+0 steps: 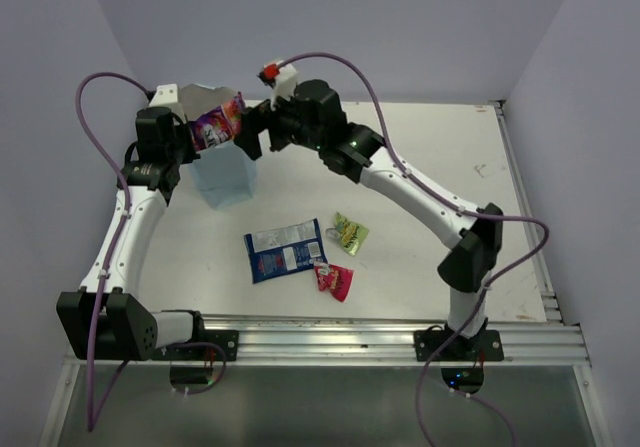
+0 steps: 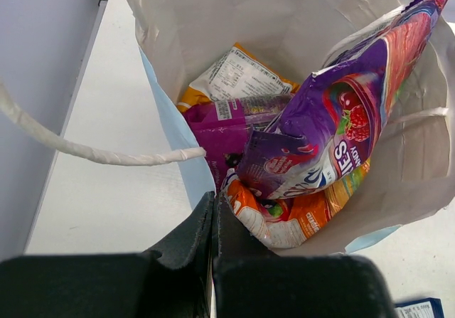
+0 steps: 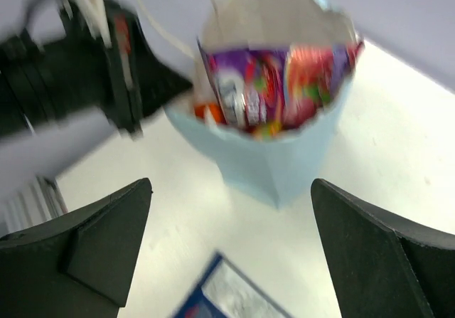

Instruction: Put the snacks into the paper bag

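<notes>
1. The tall pale blue paper bag (image 1: 225,182) stands upright at 10 o'clock on the white surface (image 1: 440,147).
2. The left gripper (image 2: 214,208) is pressed together, pinching the bag's near rim.
3. The right gripper (image 3: 231,183) is spread wide and holds nothing, facing the bag.
4. A purple foil packet (image 2: 341,119) leans out of the bag's mouth, over a magenta packet (image 2: 227,129), an orange packet (image 2: 284,222) and an orange-and-white packet (image 2: 238,76).
5. At 5 o'clock from the bag, a blue-and-white packet (image 1: 287,250), a small green-yellow packet (image 1: 350,233) and a small red packet (image 1: 334,280) lie loose.

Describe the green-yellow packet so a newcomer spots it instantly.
Find the paper bag at the table's far left. Three packets lie loose mid-table; the green-yellow packet is the rightmost, smaller than the blue-and-white packet and farther back than the red packet.
</notes>
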